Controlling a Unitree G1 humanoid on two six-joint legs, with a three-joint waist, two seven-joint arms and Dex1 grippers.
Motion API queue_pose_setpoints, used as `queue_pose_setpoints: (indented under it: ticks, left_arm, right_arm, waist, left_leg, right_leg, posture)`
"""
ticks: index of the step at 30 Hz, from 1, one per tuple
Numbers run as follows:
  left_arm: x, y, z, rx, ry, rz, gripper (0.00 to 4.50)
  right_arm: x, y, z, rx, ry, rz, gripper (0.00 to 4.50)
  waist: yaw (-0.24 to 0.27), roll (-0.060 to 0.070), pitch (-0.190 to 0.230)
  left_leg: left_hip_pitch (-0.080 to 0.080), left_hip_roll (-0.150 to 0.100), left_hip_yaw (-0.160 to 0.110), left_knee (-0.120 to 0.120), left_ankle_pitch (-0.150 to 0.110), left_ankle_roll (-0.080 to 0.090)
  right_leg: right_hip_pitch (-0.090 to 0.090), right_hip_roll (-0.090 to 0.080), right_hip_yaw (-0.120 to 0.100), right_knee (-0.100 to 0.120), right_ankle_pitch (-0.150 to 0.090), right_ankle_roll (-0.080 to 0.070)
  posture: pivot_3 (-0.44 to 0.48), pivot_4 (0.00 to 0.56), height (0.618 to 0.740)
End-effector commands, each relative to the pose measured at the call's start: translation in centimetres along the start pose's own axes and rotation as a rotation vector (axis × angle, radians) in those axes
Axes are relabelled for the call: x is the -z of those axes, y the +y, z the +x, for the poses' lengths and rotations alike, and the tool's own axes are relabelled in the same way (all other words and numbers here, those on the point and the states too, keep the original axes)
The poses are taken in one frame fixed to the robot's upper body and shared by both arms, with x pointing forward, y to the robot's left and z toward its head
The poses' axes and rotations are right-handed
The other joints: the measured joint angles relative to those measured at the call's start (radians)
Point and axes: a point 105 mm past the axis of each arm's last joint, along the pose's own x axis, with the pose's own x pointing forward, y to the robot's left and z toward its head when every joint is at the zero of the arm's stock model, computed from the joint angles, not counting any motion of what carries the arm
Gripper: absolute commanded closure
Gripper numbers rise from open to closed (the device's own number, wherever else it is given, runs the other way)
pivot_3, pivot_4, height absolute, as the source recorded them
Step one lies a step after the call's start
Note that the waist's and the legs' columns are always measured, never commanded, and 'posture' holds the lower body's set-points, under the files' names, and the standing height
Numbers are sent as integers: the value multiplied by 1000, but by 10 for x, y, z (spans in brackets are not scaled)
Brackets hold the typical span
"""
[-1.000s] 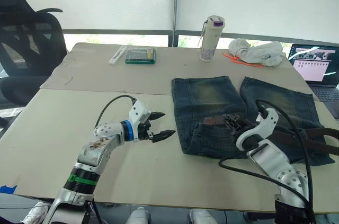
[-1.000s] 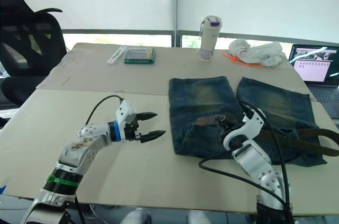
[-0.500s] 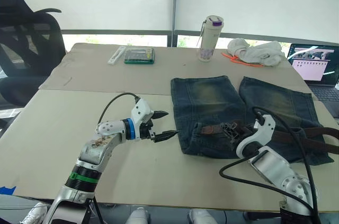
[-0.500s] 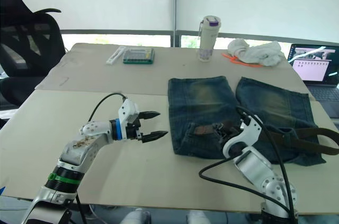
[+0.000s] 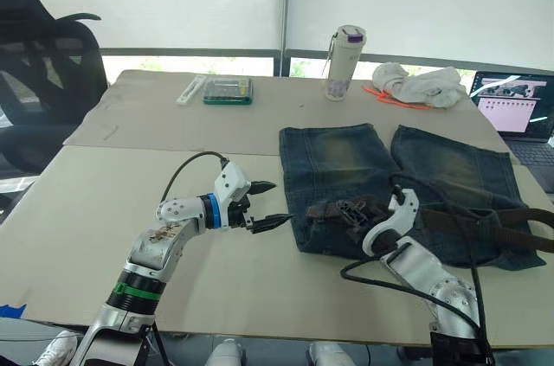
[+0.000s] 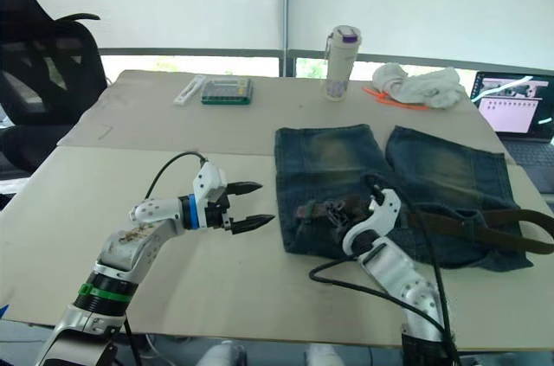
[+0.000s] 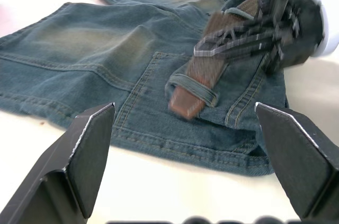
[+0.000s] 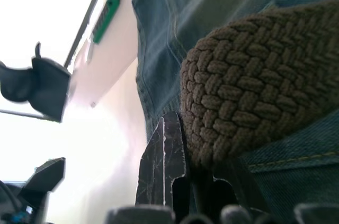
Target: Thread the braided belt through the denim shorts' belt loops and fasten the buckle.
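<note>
The denim shorts (image 5: pixel 346 158) lie flat on the table's right half, with the waistband toward me. The braided belt (image 5: pixel 485 221) runs along the waistband from the right edge. Its brown end (image 7: pixel 185 102) passes under one of the belt loops (image 7: pixel 195 89). My right gripper (image 5: pixel 348 210) is shut on the belt near that end, and the braid (image 8: pixel 249 91) shows between its fingers. Just left of the shorts' edge, my left gripper (image 5: pixel 275 202) hovers open and points at the belt's end. The buckle is out of view.
At the back of the table (image 5: pixel 104 202) stand a bottle (image 5: pixel 345 63), a white cloth bundle (image 5: pixel 420 85) and a green box (image 5: pixel 229 91). A laptop (image 5: pixel 515 106) sits at the far right. A black office chair (image 5: pixel 43 80) is at the left.
My right gripper has slid left along the waistband, drawing the belt's end toward the shorts' left edge. The left gripper edged slightly toward the shorts and stays open.
</note>
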Motion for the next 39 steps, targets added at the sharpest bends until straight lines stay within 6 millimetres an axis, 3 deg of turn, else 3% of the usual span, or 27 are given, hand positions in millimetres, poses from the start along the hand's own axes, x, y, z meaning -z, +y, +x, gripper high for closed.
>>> queue_pose_setpoints:
  ticks: [1,4,8,15,21,27,35,39]
  left_arm:
    - [-8,0,-2,-4,-22,19,32]
    - [-7,1,-2,-12,-26,3,32]
    - [-5,5,0,-57,-53,-97,32]
    - [-22,5,8,-75,-154,-282,32]
    - [-7,13,13,-173,-179,-529,32]
    - [-9,19,16,-202,-246,-663,32]
    - [14,14,30,-220,-150,-744,32]
    - [1,12,33,-184,-207,-779,32]
  right_arm:
    - [11,1,3,-20,31,-59,4500]
    - [16,2,6,-28,35,-56,4500]
    - [15,18,15,-137,8,42,4500]
    - [15,25,32,-229,21,127,4500]
    - [17,34,38,-265,30,131,4500]
    - [9,51,33,-376,-14,243,4500]
    - [9,55,28,-410,-8,240,4500]
    - [10,55,28,-409,-10,240,4500]
  waist:
    - [0,0,0]
    - [-4,0,0]
    - [-15,-1,0]
    - [-30,-1,0]
    - [-30,-1,0]
    - [-29,-1,0]
    - [-25,-1,0]
    - [-25,-1,0]
  left_leg:
    - [0,0,0,0,0,0]
    - [2,1,0,0,0,0]
    - [3,2,0,0,0,0]
    - [6,3,0,0,0,0]
    - [6,3,0,0,0,0]
    - [6,3,0,0,0,0]
    - [4,3,0,0,0,0]
    - [4,3,0,0,0,0]
  right_leg:
    - [0,0,0,0,0,0]
    - [1,0,0,1,0,0]
    - [2,2,0,1,0,-1]
    - [3,4,0,2,1,-1]
    - [3,4,1,3,1,-2]
    - [2,4,1,3,1,-2]
    - [2,4,1,2,1,-2]
    - [1,4,1,2,1,-2]
  posture:
    - [0,150,737]
    - [0,150,737]
    - [0,150,737]
    - [0,150,737]
    - [0,150,737]
    - [0,150,737]
    - [0,150,737]
    - [0,150,737]
